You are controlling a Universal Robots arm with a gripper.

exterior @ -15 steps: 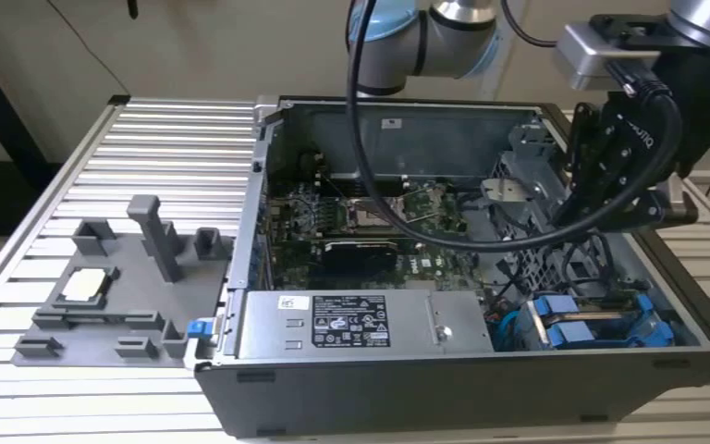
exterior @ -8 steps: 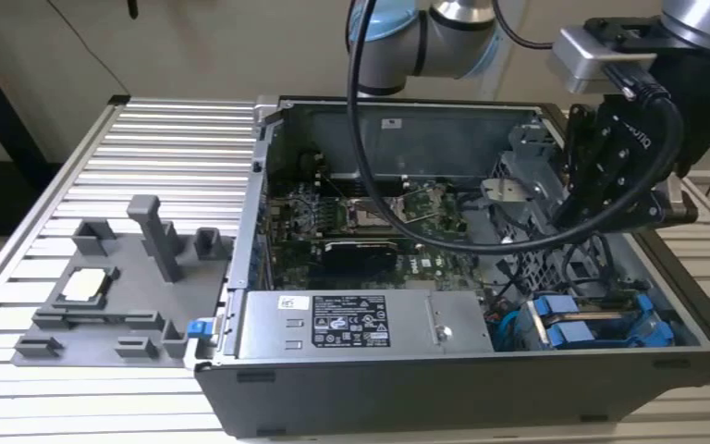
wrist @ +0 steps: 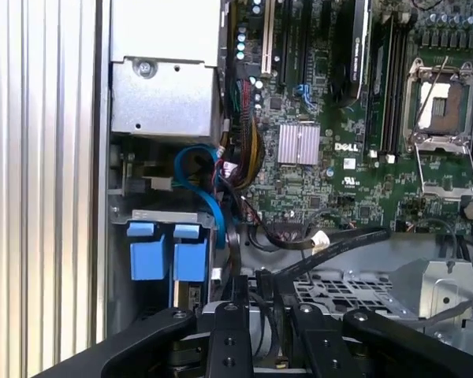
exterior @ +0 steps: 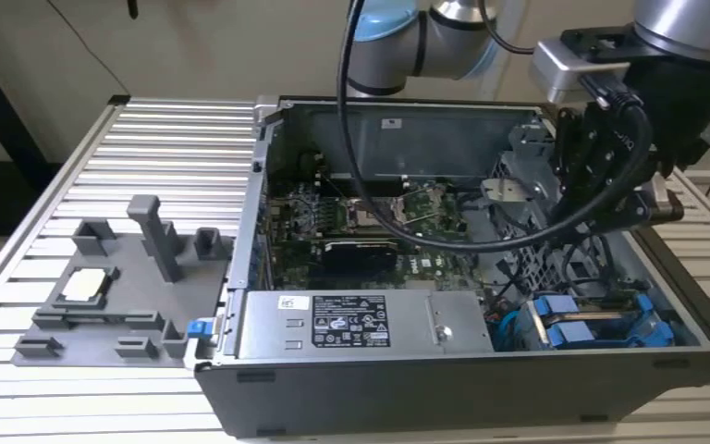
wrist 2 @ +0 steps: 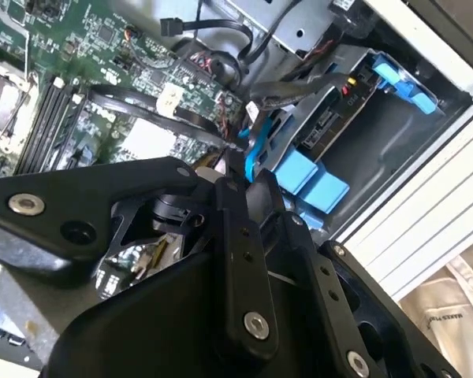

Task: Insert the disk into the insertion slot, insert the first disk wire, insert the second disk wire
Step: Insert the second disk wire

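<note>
Ribbed aluminium worktop [exterior: 145, 120]. Left: grey moulded fixture tray [exterior: 108, 305]. Centre: open dark computer case [exterior: 454, 388]. Near right corner: disk [exterior: 571, 331] in blue plastic carrier, apparently seated in dark-grey metal insertion slot [wrist 2: 394, 126]. Black end effector [wrist: 260, 283] above; slightly open. Disk likely stiff, dense, shock-sensitive; grip carrier edges.

Robotics laboratory bench. An industrial robot arm [exterior: 435, 42] reaches over an opened computer case [exterior: 454, 384] on a ribbed aluminium table [exterior: 170, 148]. A grey parts fixture [exterior: 121, 310] lies alongside, and a plain wall [exterior: 207, 46] stands behind.
</note>
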